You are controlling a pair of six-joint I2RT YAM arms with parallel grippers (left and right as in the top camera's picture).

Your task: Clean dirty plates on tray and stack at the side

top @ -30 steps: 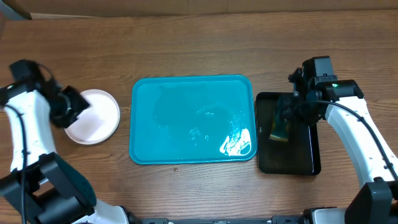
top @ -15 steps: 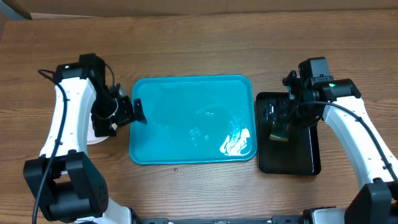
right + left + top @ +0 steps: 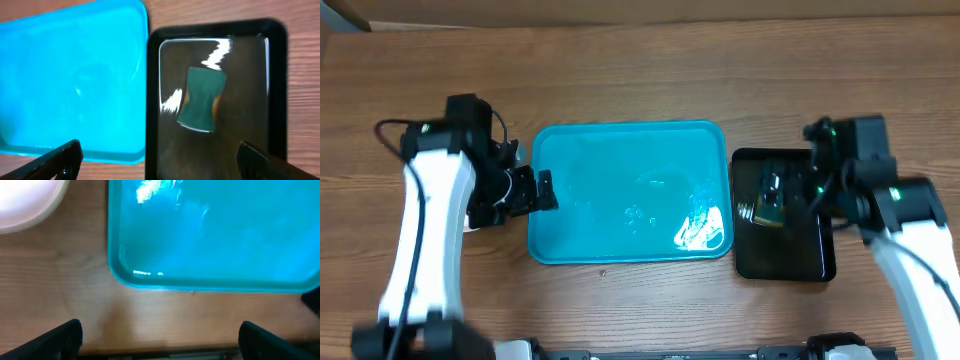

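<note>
The turquoise tray (image 3: 620, 215) lies mid-table, wet and shiny, with no plate on it. A white plate (image 3: 22, 202) rests on the wood just off the tray's (image 3: 215, 230) left corner; in the overhead view my left arm covers it. My left gripper (image 3: 542, 190) hovers at the tray's left edge, open and holding nothing (image 3: 160, 341). My right gripper (image 3: 775, 192) hangs open above a narrow black tray (image 3: 152, 100). A green sponge (image 3: 202, 100) lies loose in it, clear of the fingers (image 3: 60, 160).
The black tray (image 3: 825, 265) sits right beside the turquoise tray's (image 3: 70, 75) right rim. Bare wooden table (image 3: 650, 80) runs behind both trays, and a narrow strip of it (image 3: 165, 315) lies in front.
Both grippers have opened wide. My left arm swung from the plate toward the tray's left edge. My right arm rose, leaving the sponge lying in the black tray.
</note>
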